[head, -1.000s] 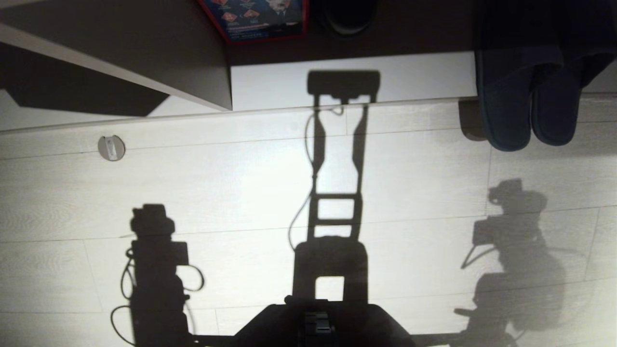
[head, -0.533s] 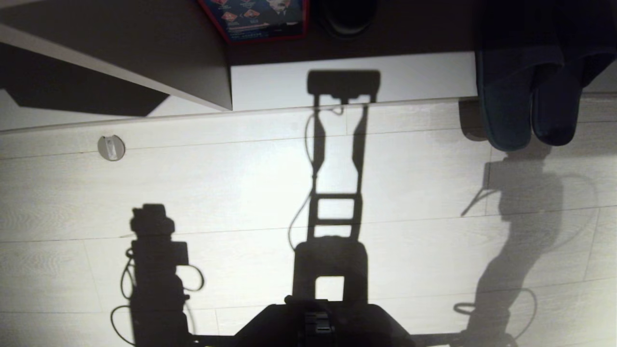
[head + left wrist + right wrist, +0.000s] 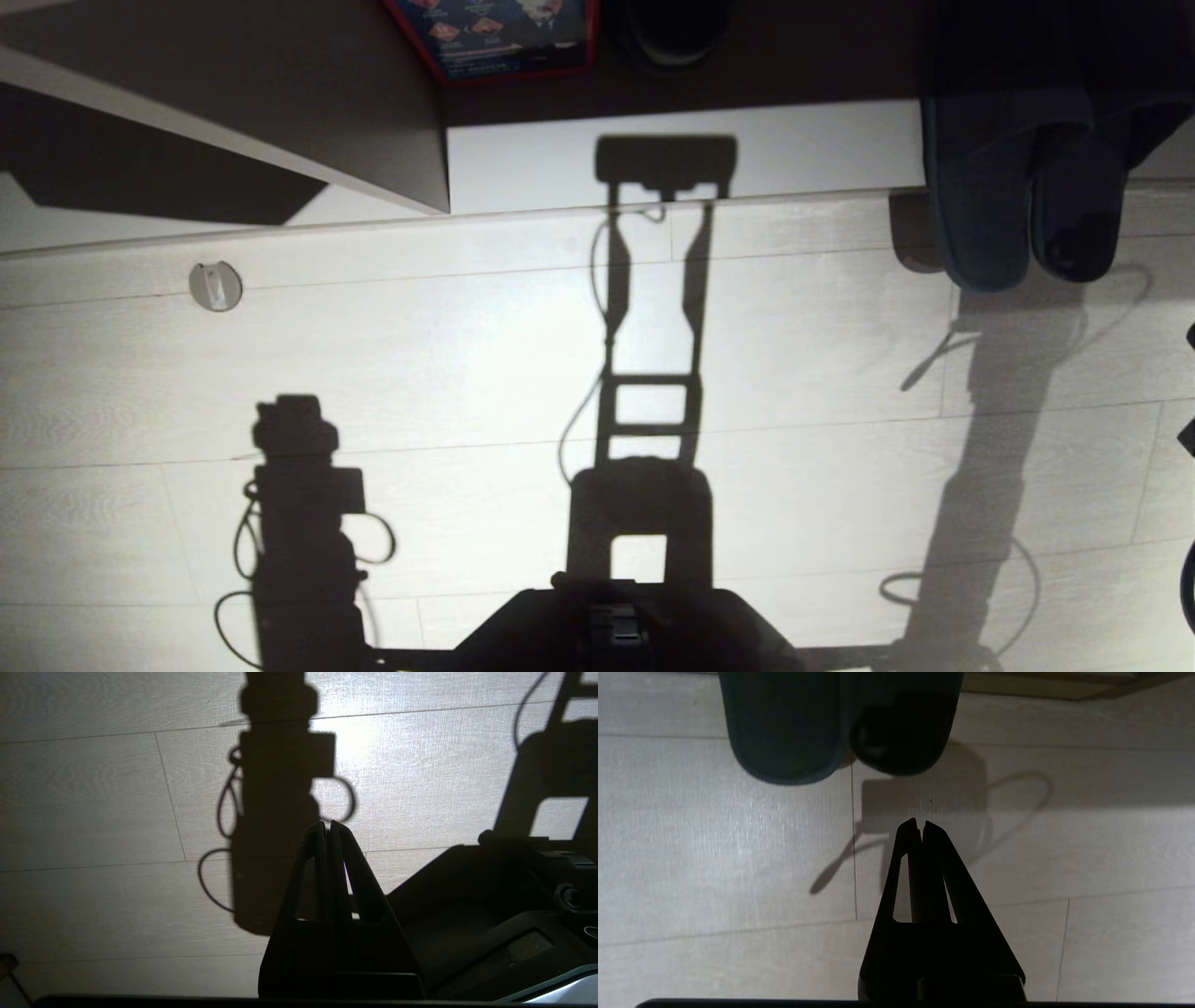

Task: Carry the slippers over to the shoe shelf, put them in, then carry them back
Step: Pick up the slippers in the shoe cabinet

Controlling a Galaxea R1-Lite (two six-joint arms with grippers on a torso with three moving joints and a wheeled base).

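Two dark slippers lie side by side at the far right of my head view, their rounded ends out on the pale plank floor and their other ends reaching over the white base board into deep shade, where I cannot make out how far they go. They look flat and soft, charcoal with a faint teal cast, one beside the other and touching. From the head camera I see neither gripper itself, only arm shadows on the floor and a dark sliver at the right edge that I cannot identify. The right wrist camera gives me what the head misses: the right gripper hangs over bare floor just short of the slippers, apart from them, its jaws pressed together on nothing. The left wrist camera shows the left gripper over floor beside the robot's dark base, jaws also closed and empty. At the top of the head view a red-edged printed box and a bulkier black shoe are cut off by the frame. A small round metal disc sits in the floor at the left.
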